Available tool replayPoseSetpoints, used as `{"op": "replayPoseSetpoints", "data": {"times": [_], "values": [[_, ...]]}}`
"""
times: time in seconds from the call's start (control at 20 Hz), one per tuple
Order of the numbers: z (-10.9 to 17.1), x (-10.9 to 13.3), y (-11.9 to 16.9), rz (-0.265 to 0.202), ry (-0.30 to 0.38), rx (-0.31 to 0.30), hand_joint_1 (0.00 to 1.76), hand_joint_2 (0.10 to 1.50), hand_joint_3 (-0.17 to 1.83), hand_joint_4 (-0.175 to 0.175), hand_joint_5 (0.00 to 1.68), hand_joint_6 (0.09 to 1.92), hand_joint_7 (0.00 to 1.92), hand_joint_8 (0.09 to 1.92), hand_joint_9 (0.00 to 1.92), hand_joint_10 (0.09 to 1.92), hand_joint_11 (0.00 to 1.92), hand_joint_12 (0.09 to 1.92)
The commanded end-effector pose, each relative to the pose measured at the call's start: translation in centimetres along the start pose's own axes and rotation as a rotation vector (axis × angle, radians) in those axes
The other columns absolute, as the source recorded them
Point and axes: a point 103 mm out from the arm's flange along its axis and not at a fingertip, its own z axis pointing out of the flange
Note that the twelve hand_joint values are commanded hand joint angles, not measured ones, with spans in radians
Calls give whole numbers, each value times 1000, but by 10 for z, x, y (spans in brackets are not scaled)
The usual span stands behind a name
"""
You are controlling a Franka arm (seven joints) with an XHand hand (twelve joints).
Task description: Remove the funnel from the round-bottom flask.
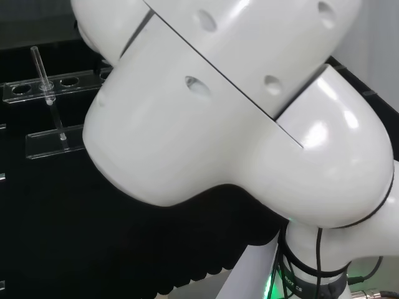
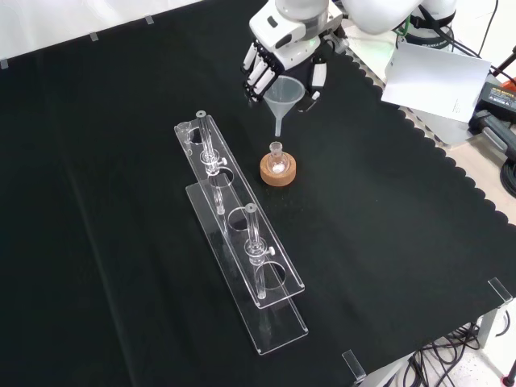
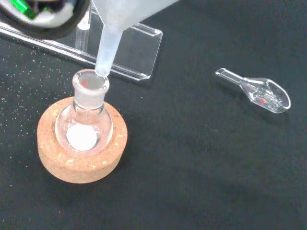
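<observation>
In the front view the hand [image 2: 284,50] comes in from the top, its fingers and thumb curled round the rim of a clear funnel [image 2: 284,98]. The funnel hangs upright, its stem tip just above the neck of the small round-bottom flask [image 2: 276,158], apart from it. The flask sits in a cork ring [image 2: 278,171] and holds some white material. In the wrist view the funnel's stem [image 3: 106,52] ends right over the flask's mouth [image 3: 90,82], with the cork ring [image 3: 82,153] below.
A long clear rack [image 2: 242,234] with upright glass tubes stands left of the flask in the front view. The rack [image 1: 47,87] also shows at the left of the head view. A small glass scoop [image 3: 256,90] lies on the cloth in the wrist view. The arm's white links [image 1: 249,106] take up the head view's right.
</observation>
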Motion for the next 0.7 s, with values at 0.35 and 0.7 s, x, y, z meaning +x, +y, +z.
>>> {"op": "replayPoseSetpoints", "data": {"times": [0.35,0.7], "values": [[-60,-29,-24,44,-6,-14,886,789,588,5,912,709,858,669,1248,254,891,1040],[-84,-55,-15,91,10,-8,886,789,590,7,909,712,858,669,1249,248,889,1040]]}}
